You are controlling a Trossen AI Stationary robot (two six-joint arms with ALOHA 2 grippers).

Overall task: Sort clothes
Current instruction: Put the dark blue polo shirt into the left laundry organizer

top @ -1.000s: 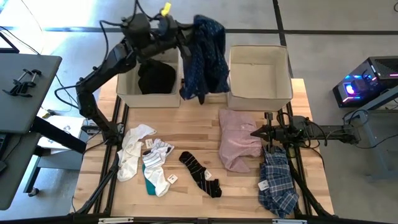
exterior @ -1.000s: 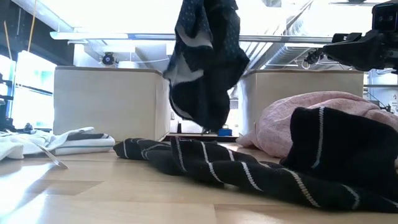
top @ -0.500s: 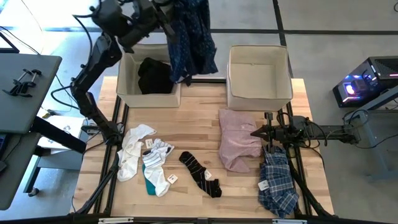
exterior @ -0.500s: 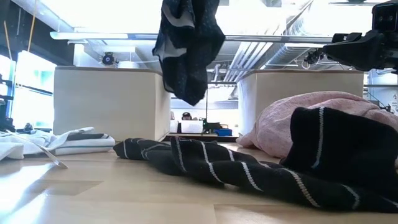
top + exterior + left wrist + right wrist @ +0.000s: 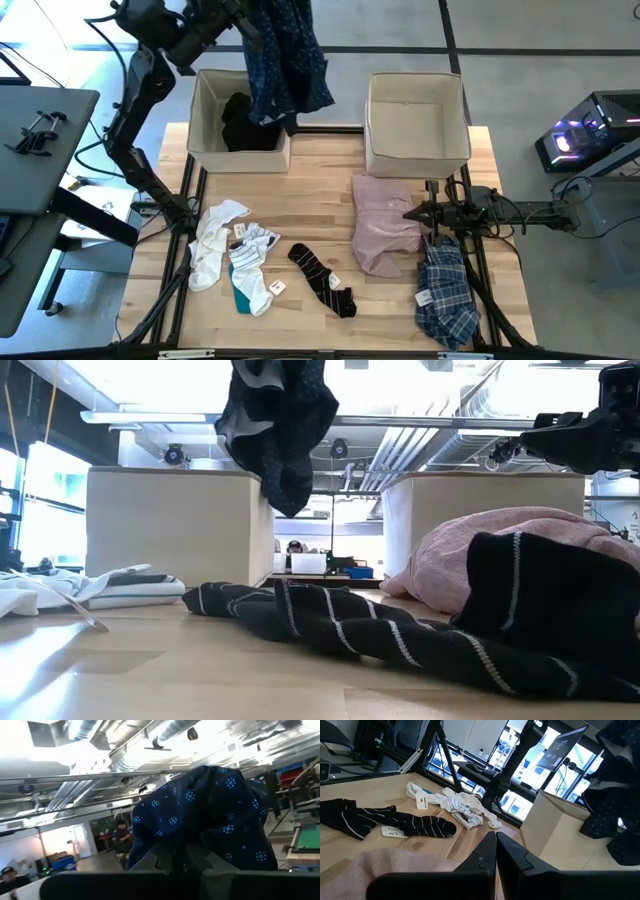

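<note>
While the left claw [image 5: 262,12] grips the dotted shirt [image 5: 285,62] above the left box [image 5: 207,150] at 11 o'clock, the right claw [image 5: 412,214], fingers together, rests at 3 o'clock over the pink shirt [image 5: 382,225] on the counter [image 5: 310,200].

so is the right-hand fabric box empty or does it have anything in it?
Empty: the right fabric box shows only bare beige floor in the high view.
</note>
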